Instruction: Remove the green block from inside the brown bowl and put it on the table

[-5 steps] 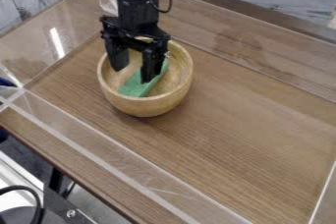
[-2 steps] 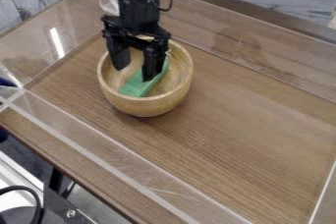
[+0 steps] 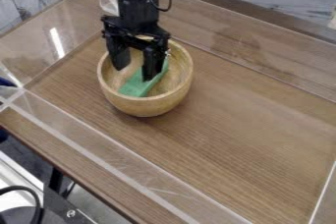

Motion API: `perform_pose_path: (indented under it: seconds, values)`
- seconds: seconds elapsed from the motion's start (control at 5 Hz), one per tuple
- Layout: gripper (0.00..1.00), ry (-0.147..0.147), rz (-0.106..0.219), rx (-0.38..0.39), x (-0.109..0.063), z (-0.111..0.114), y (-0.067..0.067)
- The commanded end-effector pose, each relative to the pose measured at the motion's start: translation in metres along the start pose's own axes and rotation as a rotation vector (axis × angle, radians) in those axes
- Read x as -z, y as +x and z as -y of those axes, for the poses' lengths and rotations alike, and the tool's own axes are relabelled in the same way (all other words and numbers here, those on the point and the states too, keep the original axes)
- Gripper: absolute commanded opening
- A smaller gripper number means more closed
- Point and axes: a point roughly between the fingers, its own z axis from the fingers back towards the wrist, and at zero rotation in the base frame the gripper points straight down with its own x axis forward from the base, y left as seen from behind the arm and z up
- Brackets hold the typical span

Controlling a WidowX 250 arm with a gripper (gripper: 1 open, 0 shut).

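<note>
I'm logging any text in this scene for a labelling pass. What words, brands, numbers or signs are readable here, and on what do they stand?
None can be read.
The green block is plain, with no marking.
The brown bowl and the table show only wood grain.
The gripper and the arm above it are black, with no legible label at this size.

No text, label, brand, number or sign can be read anywhere in the view; bench [image 3: 223, 130], bowl [image 3: 164, 99], block [image 3: 137, 86] and claw [image 3: 137, 68] all show plain, unmarked surfaces
</note>
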Motion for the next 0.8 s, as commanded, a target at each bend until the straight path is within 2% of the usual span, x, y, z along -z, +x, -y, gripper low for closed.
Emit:
perform_pose_path:
  seconds: [0.0,0.2,0.4,0.6]
  values:
    - [1.0,0.009,0.048,0.0,-0.011,-0.003,0.007]
    - [1.0,0.008,0.049,0.001,-0.011,-0.003,0.007]
    - [1.0,0.01,0.037,-0.001,-0.003,-0.003,0.008]
    - [0.0,0.01,0.031,-0.004,0.002,-0.004,0.009]
